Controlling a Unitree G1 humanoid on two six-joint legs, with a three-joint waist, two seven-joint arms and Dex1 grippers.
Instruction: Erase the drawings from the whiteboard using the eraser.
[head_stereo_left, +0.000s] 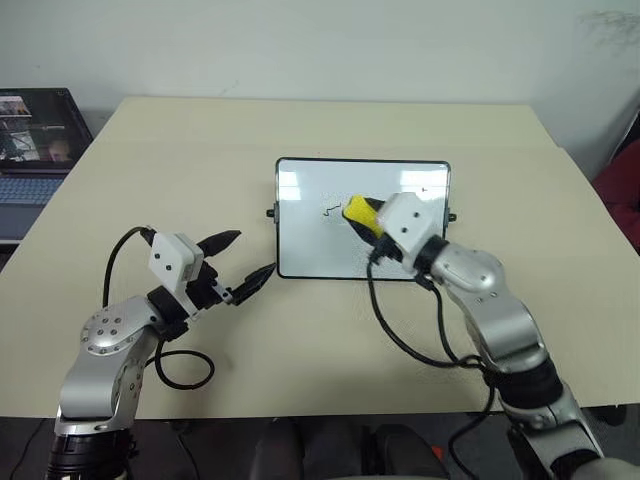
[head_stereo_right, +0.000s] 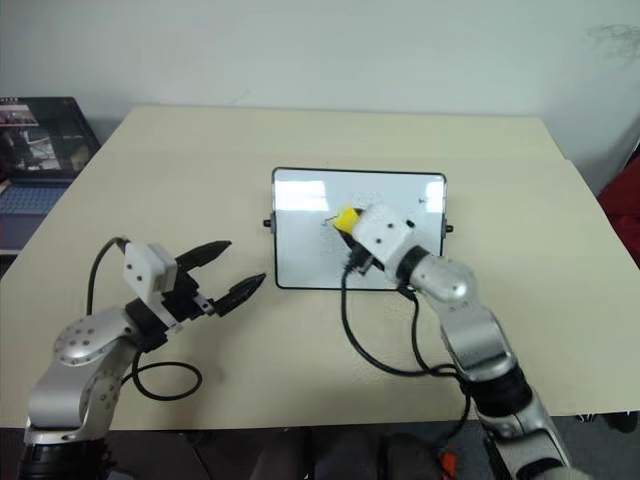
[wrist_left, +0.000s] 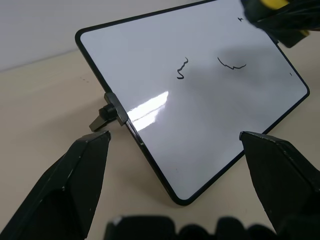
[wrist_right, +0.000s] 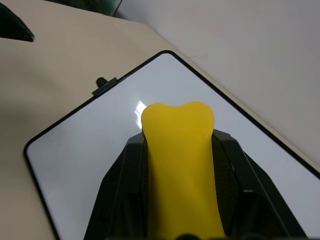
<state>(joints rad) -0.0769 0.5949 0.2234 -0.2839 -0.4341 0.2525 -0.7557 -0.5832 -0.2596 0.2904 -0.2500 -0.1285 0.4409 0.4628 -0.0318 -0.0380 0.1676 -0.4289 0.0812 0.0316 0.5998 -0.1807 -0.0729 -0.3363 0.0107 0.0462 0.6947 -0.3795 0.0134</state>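
The whiteboard (head_stereo_left: 310, 245) stands tilted in the middle of the table, with a black knob (wrist_left: 102, 117) on its short side. Thin black drawings show on it: a zigzag (wrist_left: 182, 69), a short curved line (wrist_left: 231, 65) and a small mark (wrist_left: 240, 19). My right gripper (head_stereo_left: 362, 218) is over the board's middle, shut on the yellow eraser (wrist_right: 180, 165), whose tip sits just right of the zigzag (head_stereo_left: 329, 211). My left gripper (head_stereo_left: 250, 254) stands open just off the board's near left corner, with nothing between its fingers (wrist_left: 80, 170).
The beige table (head_stereo_left: 200, 150) has free room all around the board. An open laptop (head_stereo_left: 35, 140) sits off the table's far left. Something red (head_stereo_left: 622, 195) stands beyond the right edge. Black cables (head_stereo_left: 400, 340) hang from both wrists.
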